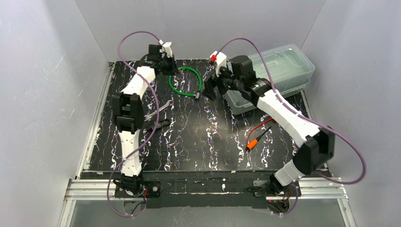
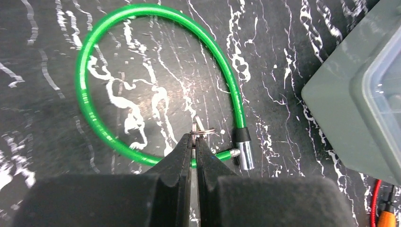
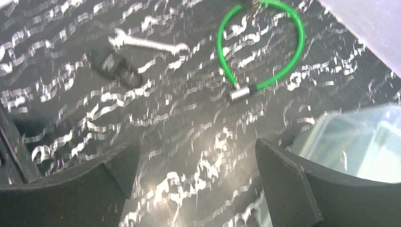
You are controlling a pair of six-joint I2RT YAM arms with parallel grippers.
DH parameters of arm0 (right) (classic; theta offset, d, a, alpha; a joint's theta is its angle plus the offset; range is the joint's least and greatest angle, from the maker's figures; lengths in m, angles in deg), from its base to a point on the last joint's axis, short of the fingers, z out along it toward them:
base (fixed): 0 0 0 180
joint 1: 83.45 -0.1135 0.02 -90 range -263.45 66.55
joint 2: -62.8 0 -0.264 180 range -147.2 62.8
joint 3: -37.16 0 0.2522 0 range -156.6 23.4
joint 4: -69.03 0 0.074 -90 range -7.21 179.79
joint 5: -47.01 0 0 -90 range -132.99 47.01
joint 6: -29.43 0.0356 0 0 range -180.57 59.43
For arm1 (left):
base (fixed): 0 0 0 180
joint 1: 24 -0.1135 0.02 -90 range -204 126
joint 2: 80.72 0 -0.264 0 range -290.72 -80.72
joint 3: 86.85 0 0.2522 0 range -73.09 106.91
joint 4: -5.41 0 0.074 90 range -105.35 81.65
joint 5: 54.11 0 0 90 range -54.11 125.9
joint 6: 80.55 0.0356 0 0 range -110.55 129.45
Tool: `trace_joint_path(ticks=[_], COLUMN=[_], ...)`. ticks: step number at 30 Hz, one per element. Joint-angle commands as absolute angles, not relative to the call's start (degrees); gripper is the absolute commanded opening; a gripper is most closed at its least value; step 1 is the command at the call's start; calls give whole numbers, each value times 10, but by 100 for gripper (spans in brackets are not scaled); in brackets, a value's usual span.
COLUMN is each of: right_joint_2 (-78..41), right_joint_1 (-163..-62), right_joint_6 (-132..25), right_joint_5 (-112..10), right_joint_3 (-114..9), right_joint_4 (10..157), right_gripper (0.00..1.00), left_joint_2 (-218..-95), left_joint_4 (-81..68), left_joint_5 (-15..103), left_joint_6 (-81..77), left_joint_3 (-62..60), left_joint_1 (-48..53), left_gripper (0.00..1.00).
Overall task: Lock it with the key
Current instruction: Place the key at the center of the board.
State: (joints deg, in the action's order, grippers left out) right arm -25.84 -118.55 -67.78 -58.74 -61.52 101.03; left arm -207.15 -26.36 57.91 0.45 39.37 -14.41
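Nearest, a wrench [image 1: 158, 111] lies flat on the marbled table [image 1: 198, 146]. Beyond it the right gripper [image 3: 197, 146] hangs released, jaws wide, near the green cable lock [image 2: 87, 94]. Farthest, the left gripper [image 2: 195, 139] is clenched on the key [image 2: 197, 128], over the lock's loop.

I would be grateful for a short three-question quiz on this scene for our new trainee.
1. True or false: the green cable lock lies on the table, in neither gripper.
2. What does the left gripper pinch? A) a wrench B) the key C) a red cable
3. Fill in: the right gripper has its jaws ____.
Key: 1 true; 2 B; 3 open.
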Motion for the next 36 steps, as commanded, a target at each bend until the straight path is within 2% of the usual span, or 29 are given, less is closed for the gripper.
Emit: trace_joint_path(ticks=[1,5,11,14,19,24,29,36], right_joint_2=[-172,-129,-128,-141,-145,-154,-148,-127], right_joint_1=[-1170,-1156,-1151,-1149,-1134,-1101,-1067,-1039], right_joint_6=[-769,-726,-634,-567,-455,-352,-247,-190], right_joint_5=[-592,-596,-665,-703,-743,-785,-855,-893], right_joint_3=[-563,-520,-548,-576,-590,-593,-584,-588], right_joint_4=[1126,1141,1125,1105,1065,1025,975,959], right_gripper=[98,98,98,98,98,98,98,98], left_joint_2=[-2120,-2165,-2195,-2216,-2213,-2148,-2034,-1881], left_joint_4=[-319,-347,-370,-390,-403,-403,-406,-441], left_joint_5=[533,512,483,478,499,547,569,607], left_joint_6=[31,48,77,88,92,75,89,142], left_joint_3=[473,511,524,543,536,494,410,241], left_joint_1=[-122,-112,-97,-93,-88,-82,-60,12], left_gripper=[0,0,3,20,59,81,95,98])
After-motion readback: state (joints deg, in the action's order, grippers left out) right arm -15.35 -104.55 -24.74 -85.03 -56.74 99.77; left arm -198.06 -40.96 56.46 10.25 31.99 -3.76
